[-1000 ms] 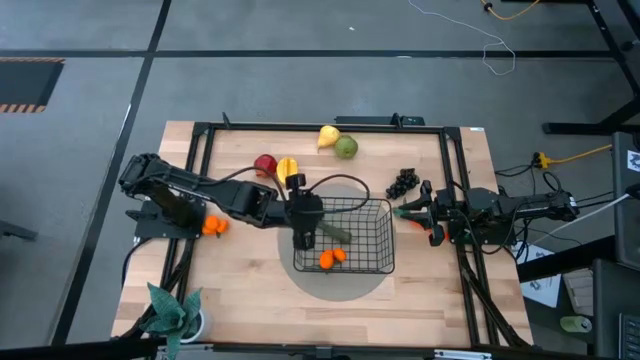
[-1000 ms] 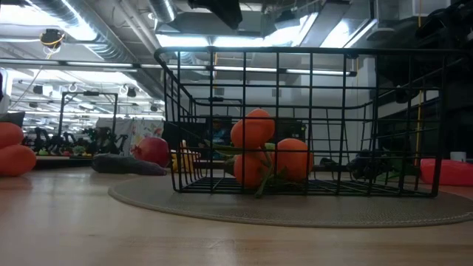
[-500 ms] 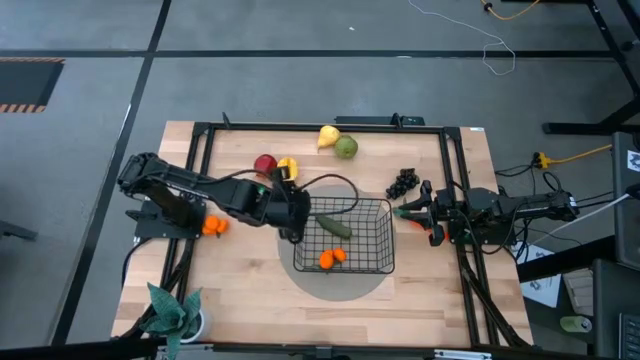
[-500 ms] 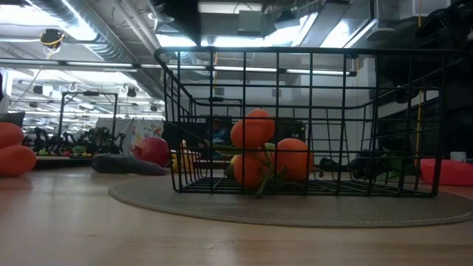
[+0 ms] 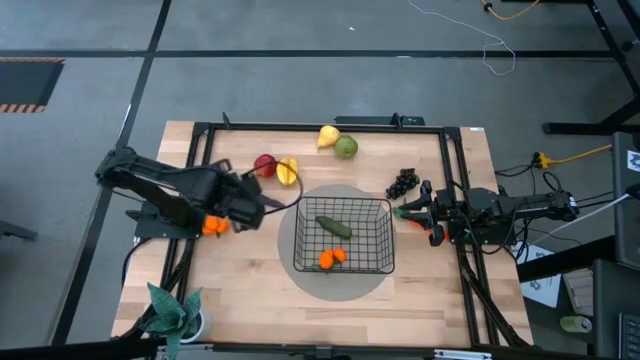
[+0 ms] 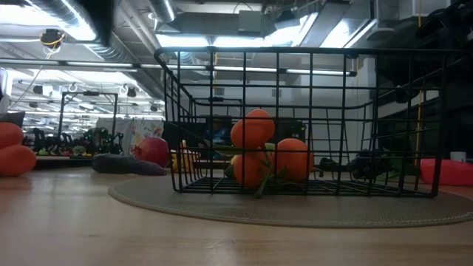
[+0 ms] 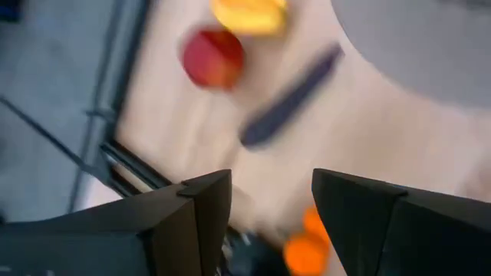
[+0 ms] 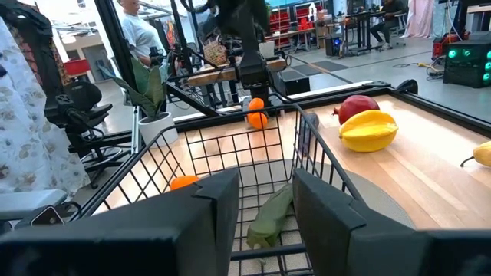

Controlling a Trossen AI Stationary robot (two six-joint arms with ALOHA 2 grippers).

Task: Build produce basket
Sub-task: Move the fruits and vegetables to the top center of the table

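Withdrawn from the basket (image 5: 344,236), the left gripper (image 5: 252,211) hangs empty, fingers apart. Cucumber (image 5: 333,227) and oranges (image 5: 331,258) are in; other produce remains outside.

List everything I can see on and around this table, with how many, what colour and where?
basket: one, black wire, on a round grey mat at the table's middle
cucumber: one, green, inside the basket
small oranges: a small bunch, orange, inside the basket
oranges: two, orange, on the table's left part beside the left arm
red pomegranate: one, left of the yellow ridged fruit
eggplant: one, dark purple, near the red pomegranate
yellow pear and green apple: one each, side by side at the far edge
grapes: one dark bunch, right of the basket
potted plant: one, green, near left corner
left gripper: open, empty, left of the basket
right gripper: open, at the basket's right side
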